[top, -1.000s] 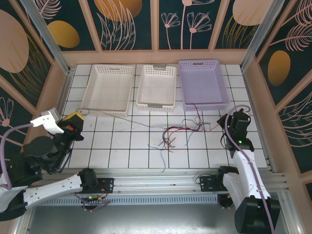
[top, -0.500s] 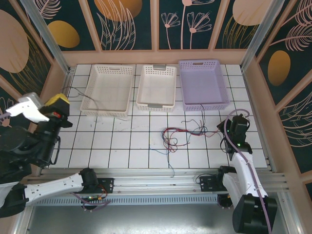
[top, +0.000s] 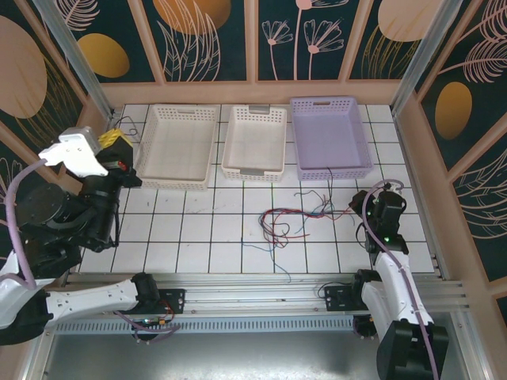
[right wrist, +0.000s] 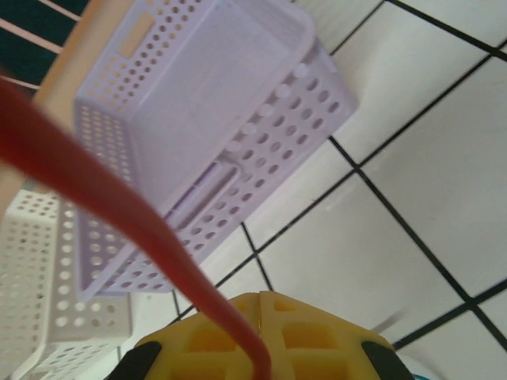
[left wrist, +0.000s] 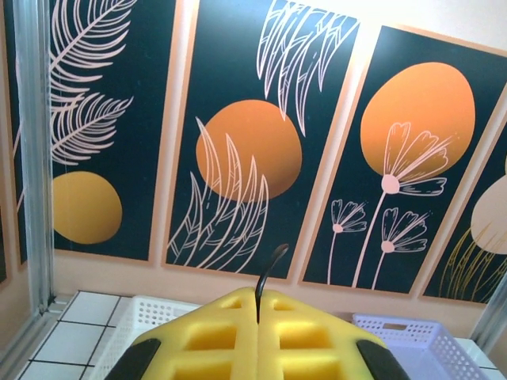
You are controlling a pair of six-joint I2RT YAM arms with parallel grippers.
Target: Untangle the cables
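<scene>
Lying as a loose knot of red, blue and black strands in the top external view, the cables (top: 287, 218) rested on the tiled table (top: 198, 237) at centre right of the frame, just below the lilac basket (top: 329, 136), their spread running mostly left to right. The right gripper (top: 358, 204) sat just beside the knot's right end, while the left gripper (top: 119, 147) was raised well apart at the far left of the frame, beside the left white basket (top: 176, 145). The knot therefore lay between the two and was much nearer the right arm, and I judged that any further pull would have to follow that left-right line. In the left wrist view the left gripper (left wrist: 257, 305) was clamped, its yellow pads pressed together on a thin black cable (left wrist: 260, 285) whose short free end curled upward against the flowered wall panels (left wrist: 238, 158). In the right wrist view the right gripper (right wrist: 260, 305) was likewise clenched, pinching a red cable (right wrist: 103, 194) that ran off toward the upper left of the frame across the lilac basket (right wrist: 206, 103). No brand, label or writing could be read in any view
</scene>
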